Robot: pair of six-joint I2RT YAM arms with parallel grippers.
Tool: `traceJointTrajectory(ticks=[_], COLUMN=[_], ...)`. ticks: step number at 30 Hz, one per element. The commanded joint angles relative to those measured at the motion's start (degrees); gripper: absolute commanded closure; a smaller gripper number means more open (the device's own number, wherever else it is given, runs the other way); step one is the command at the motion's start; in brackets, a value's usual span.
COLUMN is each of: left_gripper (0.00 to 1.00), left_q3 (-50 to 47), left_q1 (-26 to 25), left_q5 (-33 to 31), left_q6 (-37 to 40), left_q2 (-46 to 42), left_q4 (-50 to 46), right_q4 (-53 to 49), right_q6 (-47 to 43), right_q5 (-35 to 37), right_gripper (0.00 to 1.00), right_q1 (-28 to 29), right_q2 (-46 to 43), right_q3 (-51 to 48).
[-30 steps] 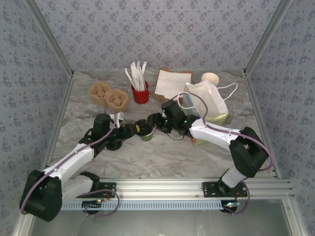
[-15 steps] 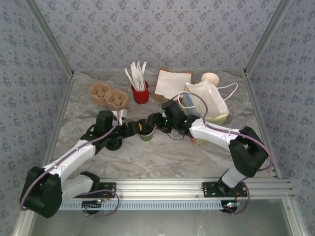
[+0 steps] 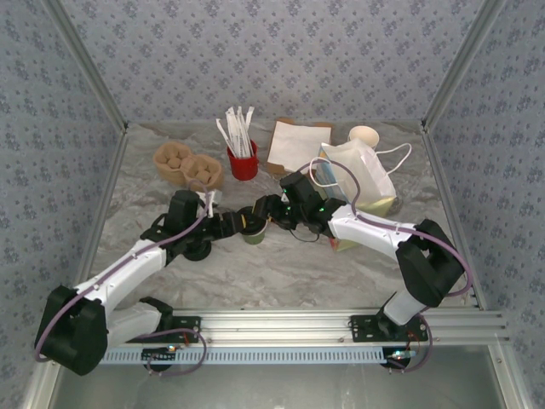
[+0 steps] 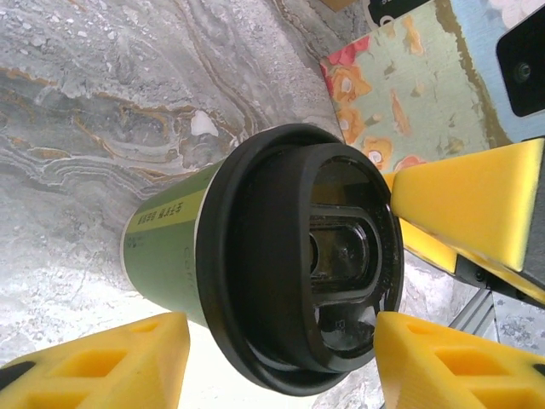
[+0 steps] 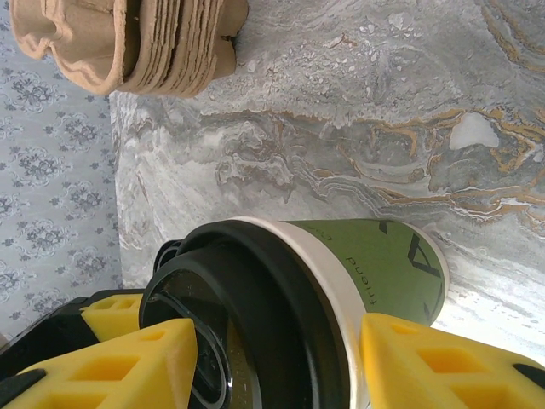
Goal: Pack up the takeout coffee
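The takeout coffee (image 3: 253,230), an olive-green paper cup with a cream rim and a black lid (image 4: 341,256) on top, stands on the marble table between the two arms. My left gripper (image 3: 232,223) reaches it from the left. Its yellow fingers (image 4: 94,362) straddle the lid, open, with a gap on the left side of the cup (image 4: 170,247). My right gripper (image 3: 271,217) comes from the right and its pads (image 5: 434,362) are part open around the cup (image 5: 375,264) at the rim. One right finger (image 4: 468,200) shows touching the lid.
The white-and-yellow paper bag (image 3: 362,175) stands just right of the cup, behind the right arm. A red holder of white sticks (image 3: 243,162), brown pulp cup carriers (image 3: 187,166), a stack of napkins (image 3: 298,145) and a pale cup (image 3: 364,135) line the back.
The left gripper's jaws have spread wider around the lid, and the left arm has shifted slightly. The right gripper and the cup have stayed put.
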Motion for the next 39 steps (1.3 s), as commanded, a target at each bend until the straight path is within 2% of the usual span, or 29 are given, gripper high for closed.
traceJointTrajectory(ticks=[1,8,15,31,34,39], left_gripper=[0.39,0.40,0.50,0.52,0.52,0.51], left_q3=[1.4,2.1,2.5,2.7,2.7,2.8], left_q1=[-0.1,-0.2,-0.3,-0.7,-0.8,-0.8], left_q5=[-0.7,0.4,0.9,1.3,1.9,1.5], left_q6=[1.5,1.1,1.1,0.4,0.1,0.2], left_q2=[-1.3,-1.7,-1.4,0.3,0.9,1.3], left_q4=[-1.3,-0.4,-0.1,1.7,2.5,2.6], right_q4=[-0.1,-0.5,-0.4,-0.3,-1.0,-1.3], right_q6=[0.0,-0.2,-0.3,-0.6,-1.1,-1.3], right_q5=[-0.7,-0.6,-1.0,-2.0,-1.7,-1.4], right_gripper=[0.44,0.44,0.44,0.44,0.49,0.49], right_q1=[-0.4,-0.7,-0.9,-0.9,-1.0,-1.0], right_q2=[0.3,-0.3,0.1,0.8,0.9,0.6], right_q3=[0.0,-0.4,-0.4,0.3,0.3,0.1])
